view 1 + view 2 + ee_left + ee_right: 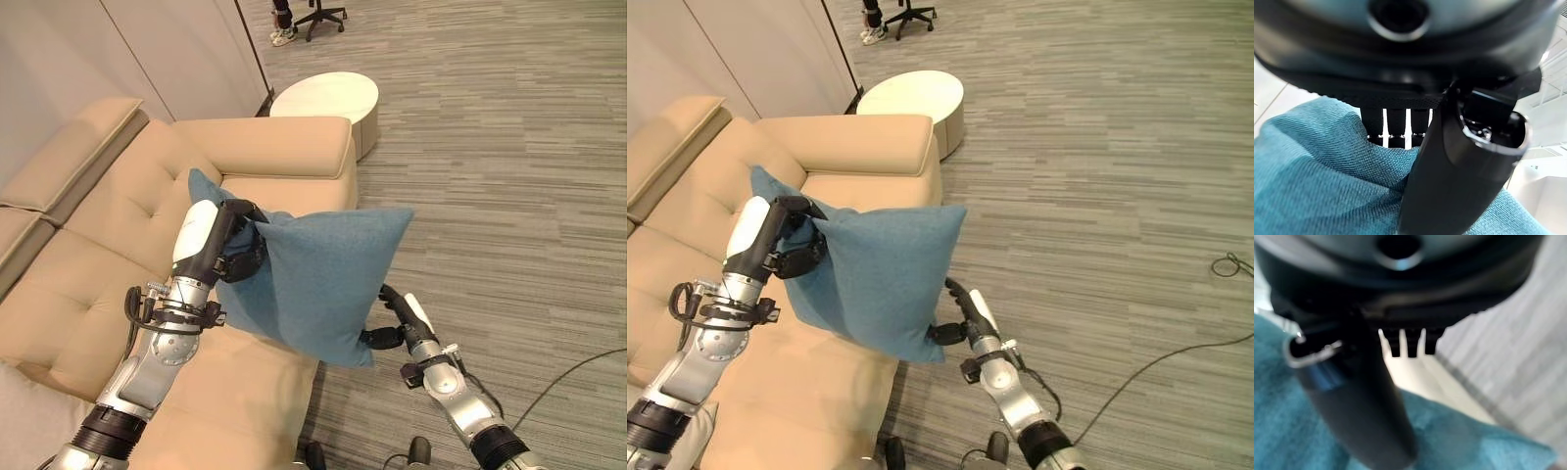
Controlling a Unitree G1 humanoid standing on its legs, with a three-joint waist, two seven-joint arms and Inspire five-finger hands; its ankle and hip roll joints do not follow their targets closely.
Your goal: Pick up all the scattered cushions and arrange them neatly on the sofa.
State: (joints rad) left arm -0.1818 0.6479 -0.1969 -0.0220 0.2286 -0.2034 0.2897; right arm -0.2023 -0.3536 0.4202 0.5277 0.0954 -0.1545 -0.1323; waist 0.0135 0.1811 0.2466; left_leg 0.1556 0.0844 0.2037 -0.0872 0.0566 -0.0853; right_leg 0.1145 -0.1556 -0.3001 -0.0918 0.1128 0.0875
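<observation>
Cushion [318,279] hangs in the air over the sofa [108,235] edge, because our left robot hand [235,250] pinches its upper corner and our open right robot hand [392,318] reaches for its lower corner, to carry it flat to the seat.

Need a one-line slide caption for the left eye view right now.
The left robot hand holds a blue cushion above the tan sofa.

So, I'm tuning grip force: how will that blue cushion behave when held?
The blue cushion looks soft: fabric bunches where the left hand pinches it. Probably light, since it hangs from that hand alone over the sofa. Woven cloth seems unlikely to slip.
</observation>
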